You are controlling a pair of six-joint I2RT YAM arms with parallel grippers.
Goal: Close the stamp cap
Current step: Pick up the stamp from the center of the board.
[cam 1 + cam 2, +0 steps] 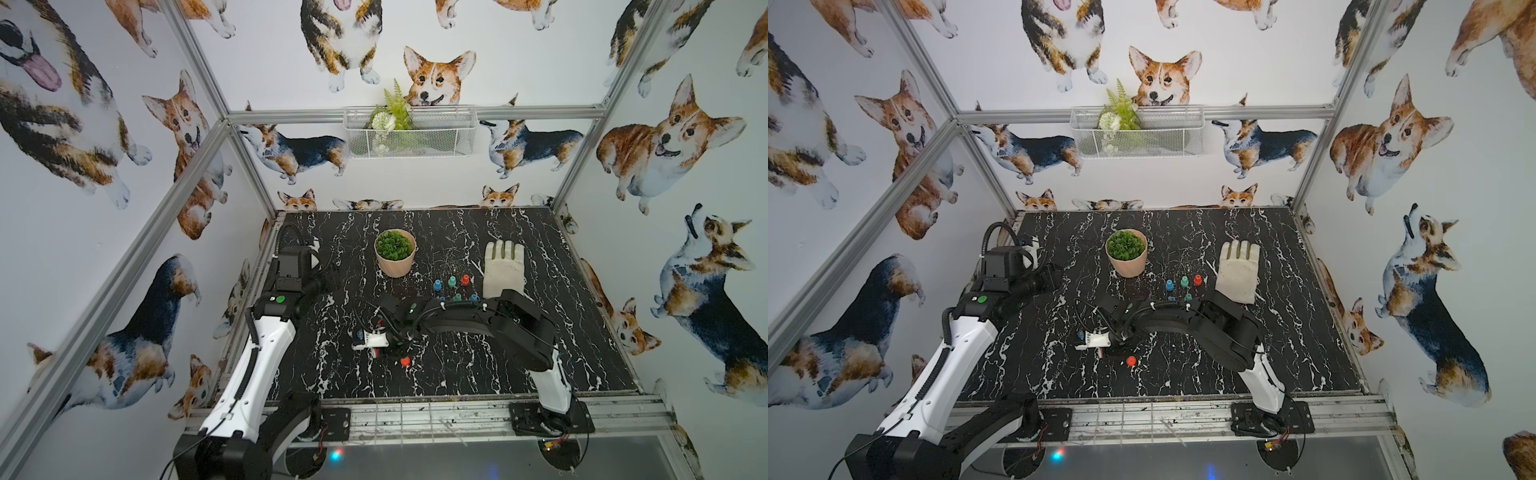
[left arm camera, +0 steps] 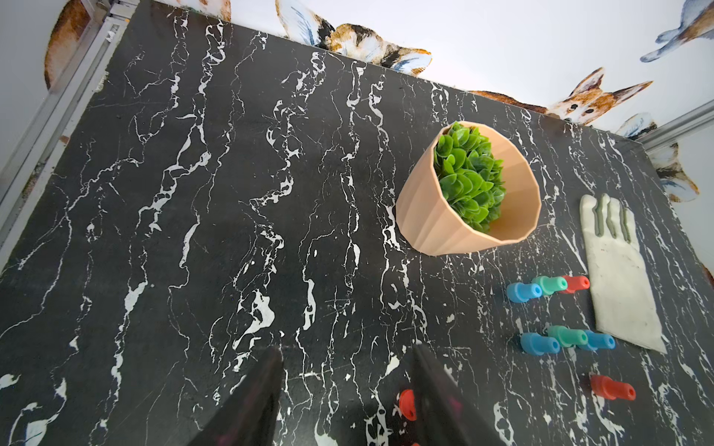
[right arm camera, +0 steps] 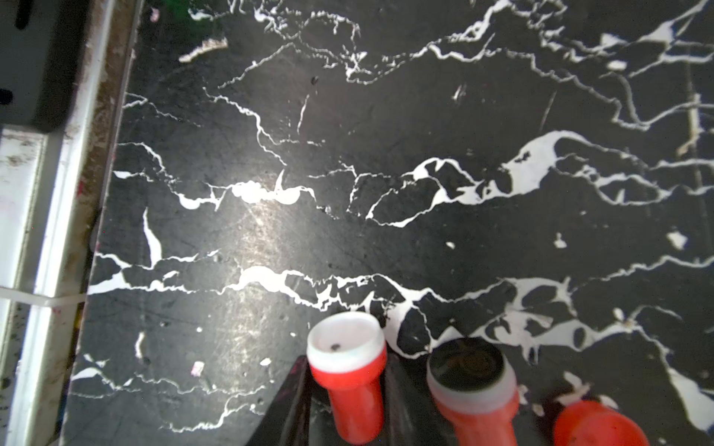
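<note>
Stamp [image 3: 349,386], red w/ white rim, pinched btwn right fingers [image 3: 289,405] in right wrist view: narrow grip, one dark finger each side of red body, white end poking out past tips. Hangs low over black marble counter [image 3: 347,135], near metal rail [image 3: 46,231] at counter edge; cannot tell if touching. Just beside it, outside grip: second red stamp [image 3: 473,386] w/ grey collar & dark face. Past that, third red piece [image 3: 595,424], cut by frame edge; cannot tell stamp or cap.

Top views: right arm [image 1: 457,322] bent low across front-centre of counter, wrist toward robot's left. Red piece [image 1: 405,360] on counter just beside that wrist, in both top views [image 1: 1131,360]; match to wrist-view reds unclear.

Wide gap at left fingers [image 2: 266,386], nothing held, only counter & part of a red piece seen btwn them. Left arm [image 1: 266,353] folded on left side, well apart from stamp.

Elsewhere: peach pot [image 1: 395,268] w/ green plant [image 1: 393,245] mid-back; pale glove [image 1: 503,270] flat on robot's right side; small stamps [image 1: 452,281] upright btwn pot & glove, blue, green, red, some partly behind right arm. Wire basket [image 1: 436,141] w/ fern [image 1: 395,104] on back wall.
</note>
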